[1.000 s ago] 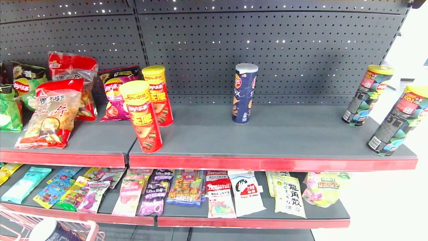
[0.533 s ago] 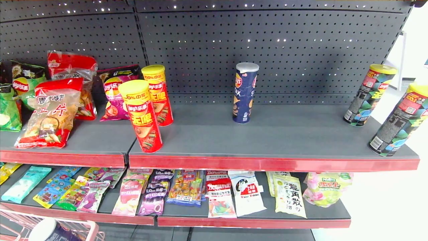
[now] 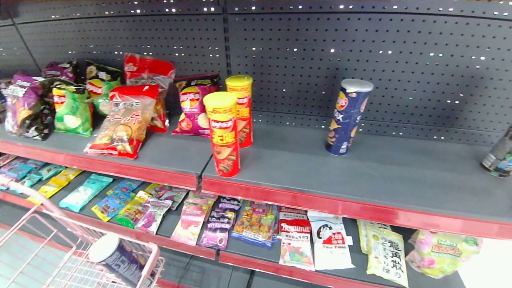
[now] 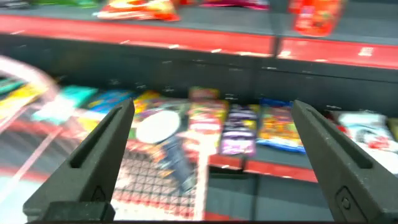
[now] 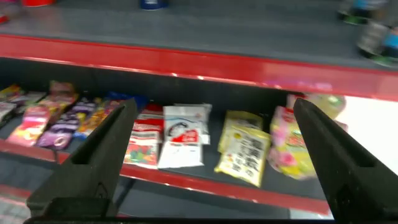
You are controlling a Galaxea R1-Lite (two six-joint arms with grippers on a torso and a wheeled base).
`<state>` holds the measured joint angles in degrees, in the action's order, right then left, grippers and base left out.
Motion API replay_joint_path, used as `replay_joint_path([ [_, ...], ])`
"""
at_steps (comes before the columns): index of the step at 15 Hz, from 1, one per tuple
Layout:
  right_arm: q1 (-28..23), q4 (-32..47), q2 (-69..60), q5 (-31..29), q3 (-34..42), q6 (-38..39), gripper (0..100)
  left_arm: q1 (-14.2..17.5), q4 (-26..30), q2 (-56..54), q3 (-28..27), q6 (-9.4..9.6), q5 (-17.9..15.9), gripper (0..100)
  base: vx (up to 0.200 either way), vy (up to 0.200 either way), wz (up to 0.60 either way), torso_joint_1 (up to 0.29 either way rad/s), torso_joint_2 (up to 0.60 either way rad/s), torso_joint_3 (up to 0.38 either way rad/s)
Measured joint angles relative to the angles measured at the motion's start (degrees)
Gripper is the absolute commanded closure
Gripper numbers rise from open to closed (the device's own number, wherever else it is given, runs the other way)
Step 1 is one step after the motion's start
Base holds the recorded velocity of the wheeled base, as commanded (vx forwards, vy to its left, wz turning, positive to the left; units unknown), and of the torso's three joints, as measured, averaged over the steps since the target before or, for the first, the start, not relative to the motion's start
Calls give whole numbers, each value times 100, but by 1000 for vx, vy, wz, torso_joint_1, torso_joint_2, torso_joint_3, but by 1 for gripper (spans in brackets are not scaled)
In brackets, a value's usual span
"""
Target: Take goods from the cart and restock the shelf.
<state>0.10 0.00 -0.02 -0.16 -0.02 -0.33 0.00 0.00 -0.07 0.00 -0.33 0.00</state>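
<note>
Pink cart [image 3: 37, 197], white-lidded can [image 3: 115, 258] inside

Pink cart [image 3: 152, 254] is running off the bottom-left corner in head view. The white-lidded can [image 3: 120, 262] in it is sitting partly behind the wire mesh, its lower end cut off. Dark can [image 3: 498, 158] at the shelf's [image 3: 360, 172] right end is getting clipped by the pic edge. In left wrist view, cart & can are smearing badly. In right wrist view, two blurred cans [image 5: 373, 34], prob. the dark kind, are showing no detail.
</note>
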Motion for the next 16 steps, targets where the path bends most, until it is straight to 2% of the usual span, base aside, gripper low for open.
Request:
replay_joint_path([
  [9, -2, 0, 0, -2, 2, 0, 0, 0, 0, 2, 0, 1, -2, 0, 0, 0, 600, 3, 3, 3],
  [16, -7, 0, -2, 0, 2, 6, 0, -2, 0, 2, 0, 1, 0, 0, 0, 0, 0, 0, 0, 0],
])
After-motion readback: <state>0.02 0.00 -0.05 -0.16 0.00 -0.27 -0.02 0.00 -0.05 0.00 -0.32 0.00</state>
